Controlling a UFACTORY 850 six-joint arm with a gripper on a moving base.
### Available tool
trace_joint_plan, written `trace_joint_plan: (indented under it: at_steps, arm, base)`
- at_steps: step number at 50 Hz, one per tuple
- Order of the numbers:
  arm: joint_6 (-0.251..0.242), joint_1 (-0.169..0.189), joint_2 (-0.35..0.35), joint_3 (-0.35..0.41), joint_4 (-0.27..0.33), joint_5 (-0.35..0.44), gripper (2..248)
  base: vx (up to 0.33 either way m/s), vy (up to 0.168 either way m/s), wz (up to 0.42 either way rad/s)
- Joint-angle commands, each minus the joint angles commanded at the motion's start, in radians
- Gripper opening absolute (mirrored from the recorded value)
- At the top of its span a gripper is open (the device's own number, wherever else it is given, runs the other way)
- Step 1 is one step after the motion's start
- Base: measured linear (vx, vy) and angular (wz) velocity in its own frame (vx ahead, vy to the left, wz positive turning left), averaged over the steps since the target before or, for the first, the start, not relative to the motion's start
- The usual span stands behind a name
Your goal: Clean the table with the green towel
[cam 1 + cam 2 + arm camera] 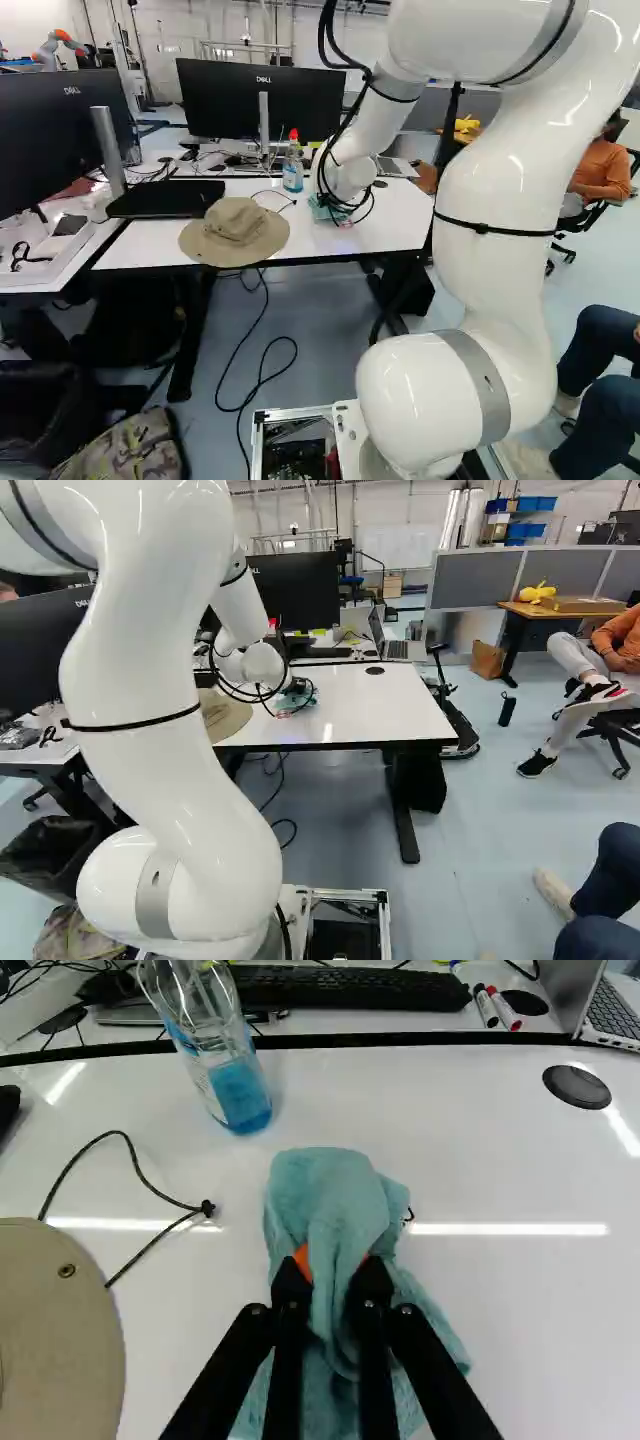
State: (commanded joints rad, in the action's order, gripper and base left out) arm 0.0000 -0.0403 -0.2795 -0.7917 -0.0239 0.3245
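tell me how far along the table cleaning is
Grasping looks done: the gripper has the green towel pinched between its fingers. In hand, probably, is wiping the table, though I cannot tell whether any is wiped. Likely left: the parts under the hat and bottle.

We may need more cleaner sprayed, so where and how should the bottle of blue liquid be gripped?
I'd grip the bottle around its body, below the red top, coming in level from the table's near side: it stands upright, and the keyboard lies behind it. The end effector would first have to release the towel.
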Motion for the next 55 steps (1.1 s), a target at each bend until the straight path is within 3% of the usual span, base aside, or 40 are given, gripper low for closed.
trace_joint_plan:
  at_steps: [23, 36, 55]
  arm:
    - [0.0, 0.072, 0.001, 0.001, 0.0, 0.0, 54]
    - [0.0, 0.105, -0.031, -0.037, 0.0, 0.0, 54]
    - [0.0, 0.106, -0.107, -0.132, 0.0, 0.0, 54]
  base:
    - [0.0, 0.0, 0.0]
    - [0.0, 0.0, 0.0]
    - [0.0, 0.0, 0.0]
